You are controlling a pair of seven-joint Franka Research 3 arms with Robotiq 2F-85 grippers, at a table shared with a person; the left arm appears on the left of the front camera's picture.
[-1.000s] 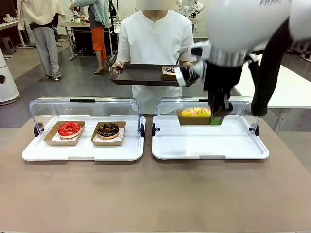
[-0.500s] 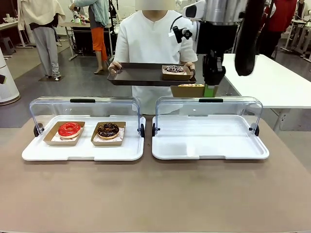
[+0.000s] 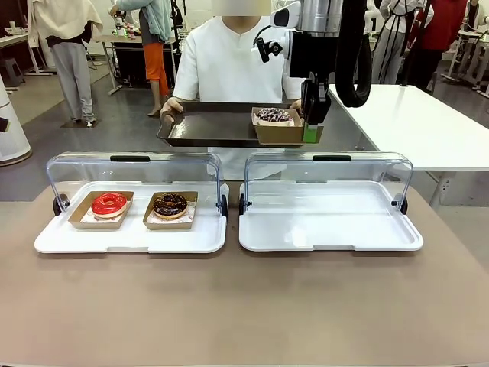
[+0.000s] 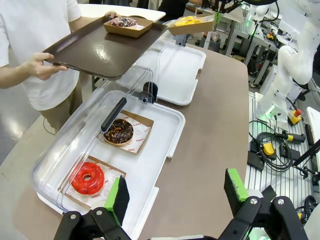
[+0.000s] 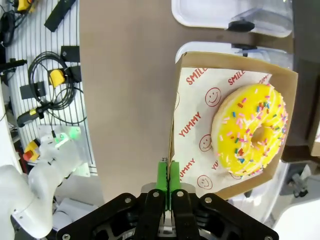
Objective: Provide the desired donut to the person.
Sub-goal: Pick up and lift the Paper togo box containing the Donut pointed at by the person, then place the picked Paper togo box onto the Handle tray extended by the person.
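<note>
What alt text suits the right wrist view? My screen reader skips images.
The right gripper, shut, pinches the edge of a cardboard tray holding a yellow sprinkled donut on printed paper. Beneath lie the brown table and the corner of a white display tray.

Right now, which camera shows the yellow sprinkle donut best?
The right wrist view: the yellow sprinkled donut is large, from above, in the brown cardboard tray the right gripper pinches. Left wrist view: donut tiny, far off. Front view: the tray's wall hides it.
</note>
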